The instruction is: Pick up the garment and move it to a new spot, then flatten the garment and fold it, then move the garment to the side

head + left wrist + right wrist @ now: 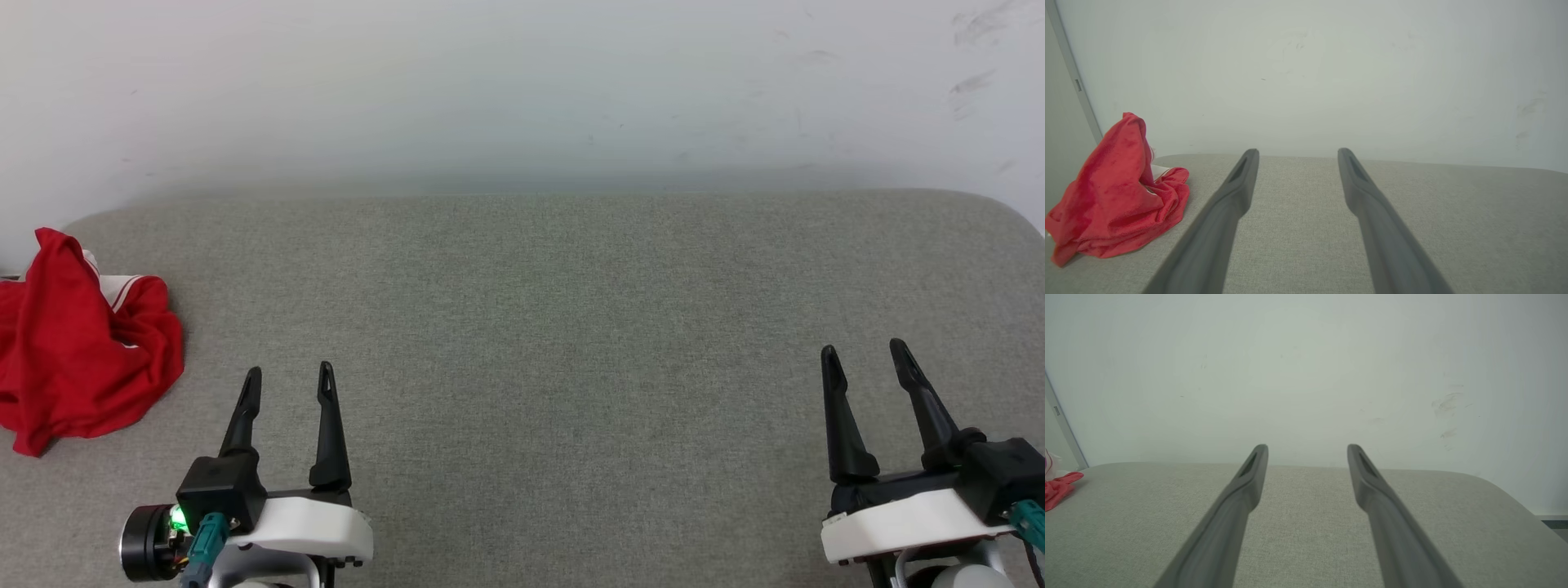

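Garment [82,351] sits crumpled in a red heap at the left end of the grey desk [539,327]. A bit of white sleeve trim pokes out of the folds; print not visible.

Left gripper [291,369] is raised at the front left, near the heap but not touching it, with the heap off to its left. Right gripper [864,348] is at the front right, well apart from the heap. Both sets of fingers [1237,192] are spread wide with nothing between them.

My read: step 1, pickup, not yet begun. Next move looks like the left arm's: swing left, come down over the heap, pinch a fold that stands up, lift clear, carry to the open middle of the desk.

Watch-out: the heap seems close to the desk edge, so a shallow pinch could drag it off. Flatten and fold will likely want both arms.
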Tool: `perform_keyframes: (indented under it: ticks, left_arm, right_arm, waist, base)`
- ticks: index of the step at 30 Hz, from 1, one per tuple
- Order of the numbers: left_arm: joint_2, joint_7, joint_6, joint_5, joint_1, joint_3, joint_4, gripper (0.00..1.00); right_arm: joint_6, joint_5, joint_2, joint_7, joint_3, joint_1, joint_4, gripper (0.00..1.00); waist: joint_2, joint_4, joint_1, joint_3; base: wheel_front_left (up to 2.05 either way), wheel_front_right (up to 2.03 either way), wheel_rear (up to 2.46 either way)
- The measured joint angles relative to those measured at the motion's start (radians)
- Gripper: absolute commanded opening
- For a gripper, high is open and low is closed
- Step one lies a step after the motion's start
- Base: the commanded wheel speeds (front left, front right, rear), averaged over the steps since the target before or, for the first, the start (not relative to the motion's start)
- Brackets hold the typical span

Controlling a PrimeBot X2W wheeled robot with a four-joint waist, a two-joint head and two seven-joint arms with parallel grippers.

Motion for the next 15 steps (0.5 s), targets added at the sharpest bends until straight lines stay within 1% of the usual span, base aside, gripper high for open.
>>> perform_keyframes:
  ticks: [1, 2, 6, 10, 15]
  left_arm:
    - [-0.006, -0.003, -0.015, 0.002, 0.0, 0.009, 0.003, 1.0]
    - [-0.006, -0.003, -0.015, 0.002, 0.0, 0.009, 0.003, 1.0]
    - [-0.019, -0.011, -0.049, 0.019, 0.006, 0.033, 0.012, 1.0]
    - [-0.03, -0.018, -0.073, 0.035, 0.009, 0.053, 0.025, 1.0]
    - [-0.037, -0.021, -0.095, 0.046, 0.01, 0.066, 0.045, 1.0]
  right_arm:
    - [0.0, -0.006, 0.0, -0.005, 0.0, 0.0, 0.002, 1.0]
    - [0.0, -0.006, 0.0, -0.005, 0.0, 0.0, 0.002, 1.0]
    - [0.0, 0.003, 0.0, -0.012, -0.003, 0.005, 0.012, 1.0]
    - [0.0, 0.027, 0.0, -0.019, -0.01, 0.006, 0.024, 1.0]
    - [0.0, 0.025, 0.0, -0.022, -0.007, 0.006, 0.033, 1.0]
  waist:
    - [0.0, 0.001, 0.0, 0.001]
    - [0.0, 0.001, 0.0, 0.001]
    - [0.0, 0.003, 0.0, 0.0]
    - [0.0, 0.004, 0.0, 0.0]
    - [0.0, 0.003, 0.0, -0.001]
  base:
    - [0.0, 0.0, 0.0]
    - [0.0, 0.0, 0.0]
    - [0.0, 0.0, 0.0]
    - [0.0, 0.0, 0.0]
    - [0.0, 0.0, 0.0]
